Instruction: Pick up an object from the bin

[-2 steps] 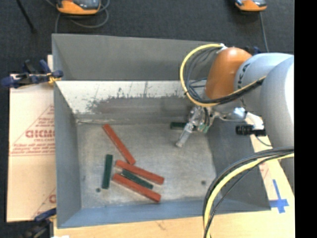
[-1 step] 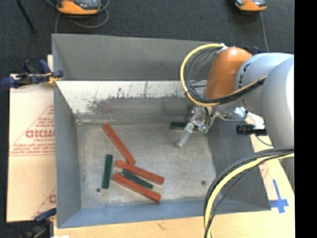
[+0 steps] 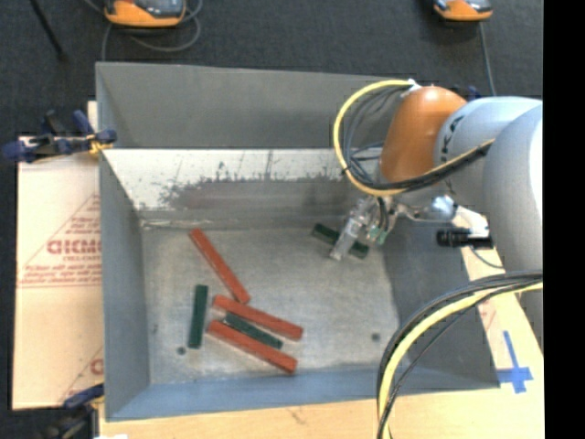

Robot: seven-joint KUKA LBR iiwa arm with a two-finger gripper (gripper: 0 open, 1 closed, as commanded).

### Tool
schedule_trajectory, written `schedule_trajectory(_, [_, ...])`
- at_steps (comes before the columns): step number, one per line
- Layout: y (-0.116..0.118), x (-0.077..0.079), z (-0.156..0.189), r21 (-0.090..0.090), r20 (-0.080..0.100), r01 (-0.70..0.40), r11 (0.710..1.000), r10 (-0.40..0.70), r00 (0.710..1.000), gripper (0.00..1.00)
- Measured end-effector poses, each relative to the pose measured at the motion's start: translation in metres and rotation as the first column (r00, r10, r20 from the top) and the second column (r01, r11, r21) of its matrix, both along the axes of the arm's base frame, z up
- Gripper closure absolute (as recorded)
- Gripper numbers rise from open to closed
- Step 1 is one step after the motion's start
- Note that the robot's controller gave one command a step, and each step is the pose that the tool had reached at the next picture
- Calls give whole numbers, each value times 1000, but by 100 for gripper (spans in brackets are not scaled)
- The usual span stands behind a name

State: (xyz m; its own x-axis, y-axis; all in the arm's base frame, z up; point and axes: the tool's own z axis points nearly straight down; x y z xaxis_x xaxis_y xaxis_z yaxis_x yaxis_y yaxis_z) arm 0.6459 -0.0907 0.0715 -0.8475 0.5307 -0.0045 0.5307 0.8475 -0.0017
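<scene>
My own pale grey arm, with its orange wrist cover and looping yellow cable, stands closest to the lens and reaches into the grey metal bin from the right. Below it my claw sits low at the back right of the floor, right at a short dark green flat stick that lies close under the back wall. I cannot tell whether the claw is wide or narrow, nor whether it touches that stick. I judge this to be the approach-and-grasp step, with nothing lifted yet. The next move calls for settling squarely across the stick's narrow width, closing on it, then rising straight up. Room is tight here, with the back wall just behind and the right wall near, so sideways drift looks risky. The middle of the floor gives open room. Well apart, at the front left, lie a long orange-red flat stick, a second dark green stick and a small heap of similar orange-red and green sticks.
</scene>
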Motion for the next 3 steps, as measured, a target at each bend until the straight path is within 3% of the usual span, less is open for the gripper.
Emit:
schedule_trajectory(1, [-1, 3, 58, 1, 7, -2, 1000, 2, 1000, 100])
schedule_trajectory(3, [-3, 6, 120, 2, 5, -9, 1000, 9, 1000, 100])
